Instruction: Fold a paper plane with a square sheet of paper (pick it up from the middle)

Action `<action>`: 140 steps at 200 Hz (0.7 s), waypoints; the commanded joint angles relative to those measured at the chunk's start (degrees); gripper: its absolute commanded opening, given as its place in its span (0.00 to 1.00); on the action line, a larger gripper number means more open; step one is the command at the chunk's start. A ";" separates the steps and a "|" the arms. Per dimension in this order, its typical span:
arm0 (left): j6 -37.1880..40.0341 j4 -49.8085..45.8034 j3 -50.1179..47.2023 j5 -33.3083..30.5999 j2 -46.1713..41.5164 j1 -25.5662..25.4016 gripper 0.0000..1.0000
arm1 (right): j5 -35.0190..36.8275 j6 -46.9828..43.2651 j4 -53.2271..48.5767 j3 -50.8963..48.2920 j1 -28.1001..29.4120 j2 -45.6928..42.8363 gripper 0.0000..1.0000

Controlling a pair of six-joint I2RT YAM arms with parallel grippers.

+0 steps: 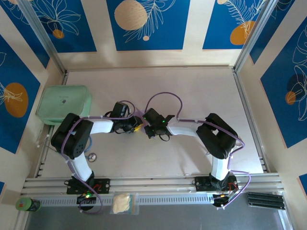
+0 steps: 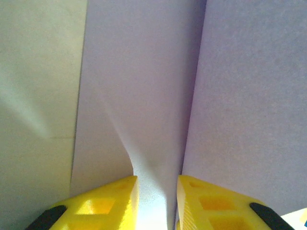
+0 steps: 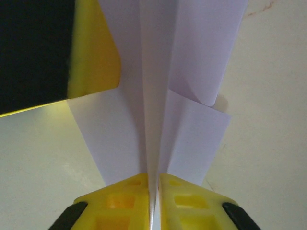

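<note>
right wrist shows right gripper [image 3: 153,181] pinching the paper plane [image 3: 201,48]; left gripper [image 2: 157,181] is part open at it.

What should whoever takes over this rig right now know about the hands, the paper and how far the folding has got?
Left hand: part open at the lilac paper plane, not pinching it.
Right hand: pinched shut on its centre crease, facing the left hand.
Paper: held by the right hand only over the table's middle.
Done: centre crease and side flaps folded.
Left: probably flatten the curling flap, then release.
</note>
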 commanded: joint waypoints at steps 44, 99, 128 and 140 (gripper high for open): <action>1.41 -6.26 -0.47 -1.29 -1.77 -0.82 0.29 | -8.55 -1.12 2.10 0.09 -2.04 -0.11 0.06; 2.77 -7.94 -0.95 -2.63 -6.01 -0.69 0.29 | -21.37 -1.39 4.20 -1.67 -6.16 -0.04 0.05; 2.56 -4.70 -2.42 -1.72 -6.84 -0.79 0.29 | -29.04 -1.63 4.52 -1.45 -8.76 1.43 0.05; 1.90 -2.55 -3.38 -1.17 -6.77 -0.87 0.29 | -31.20 -1.65 4.45 -1.16 -9.49 2.15 0.05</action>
